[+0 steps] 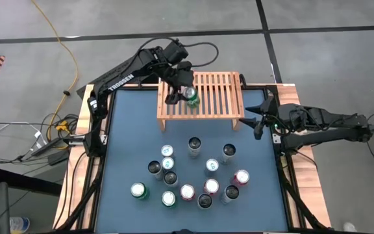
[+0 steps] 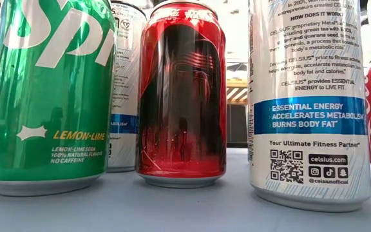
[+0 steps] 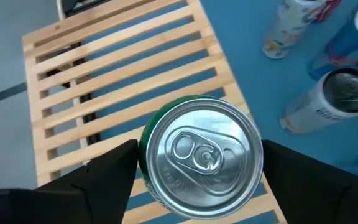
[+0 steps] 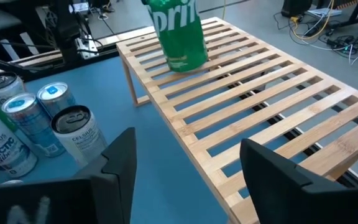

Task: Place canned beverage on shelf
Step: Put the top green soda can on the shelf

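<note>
Our left claw (image 1: 182, 93) straddles a green Sprite can (image 1: 191, 97) still tilted over the slats of the shelf (image 1: 219, 97), toward its nine-o'clock end, fingers just starting to open, still against the can's sides; the placing step looks all but done. Our right claw (image 1: 260, 117) waits released at the shelf's three-o'clock end; next, we judge, the left lets the can settle upright and lifts straight off, then fetches another from the bench (image 1: 125, 130).
</note>
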### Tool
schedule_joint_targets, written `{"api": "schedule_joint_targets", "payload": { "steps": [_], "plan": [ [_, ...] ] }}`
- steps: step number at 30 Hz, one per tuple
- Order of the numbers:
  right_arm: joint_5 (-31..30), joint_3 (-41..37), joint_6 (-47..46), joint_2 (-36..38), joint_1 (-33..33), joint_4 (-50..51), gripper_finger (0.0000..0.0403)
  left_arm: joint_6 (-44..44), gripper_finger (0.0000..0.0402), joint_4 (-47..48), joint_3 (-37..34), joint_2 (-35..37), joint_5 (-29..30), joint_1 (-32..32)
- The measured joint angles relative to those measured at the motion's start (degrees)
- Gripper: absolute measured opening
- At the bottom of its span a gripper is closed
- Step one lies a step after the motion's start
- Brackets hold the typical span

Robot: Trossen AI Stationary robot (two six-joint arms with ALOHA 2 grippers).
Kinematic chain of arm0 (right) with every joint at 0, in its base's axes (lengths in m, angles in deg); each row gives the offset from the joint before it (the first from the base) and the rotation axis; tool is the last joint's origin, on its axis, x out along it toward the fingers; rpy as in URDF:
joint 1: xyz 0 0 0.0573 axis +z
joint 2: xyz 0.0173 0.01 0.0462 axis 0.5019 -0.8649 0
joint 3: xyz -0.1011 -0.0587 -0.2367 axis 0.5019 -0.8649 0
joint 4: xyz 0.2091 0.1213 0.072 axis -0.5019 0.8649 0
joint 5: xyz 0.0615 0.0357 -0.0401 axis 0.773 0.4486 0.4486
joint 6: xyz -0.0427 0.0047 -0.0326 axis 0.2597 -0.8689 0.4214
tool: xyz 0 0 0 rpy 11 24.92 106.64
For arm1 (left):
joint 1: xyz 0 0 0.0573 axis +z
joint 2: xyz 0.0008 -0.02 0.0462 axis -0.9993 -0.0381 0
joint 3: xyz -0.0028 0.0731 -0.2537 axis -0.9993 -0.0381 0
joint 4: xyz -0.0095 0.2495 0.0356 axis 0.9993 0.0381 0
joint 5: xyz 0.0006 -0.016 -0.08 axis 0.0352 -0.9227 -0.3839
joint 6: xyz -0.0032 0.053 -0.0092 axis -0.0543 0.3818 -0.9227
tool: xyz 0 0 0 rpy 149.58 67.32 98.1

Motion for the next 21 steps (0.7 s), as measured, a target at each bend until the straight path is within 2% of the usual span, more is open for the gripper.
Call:
{"api": "schedule_joint_targets", "payload": {
  "steps": [4, 16, 21],
  "plan": [
    [0.00, 0.00, 0.02, 0.00, 0.00, -0.13, 0.0248, 0.02, 0.0332, 0.17, -0.04, -0.07, 1.77, -0.17],
    [-1.43, 0.00, 0.08, -0.02, -0.09, -2.09, 0.0256, 1.61, 0.0334, -0.34, 1.40, 0.21, 5.22, -0.25],
    [-2.01, 0.00, 2.29, -1.29, -2.60, -6.85, 0.0256, 2.58, 0.0334, -0.86, 1.38, 1.83, 10.62, 0.23]
  ]
}}
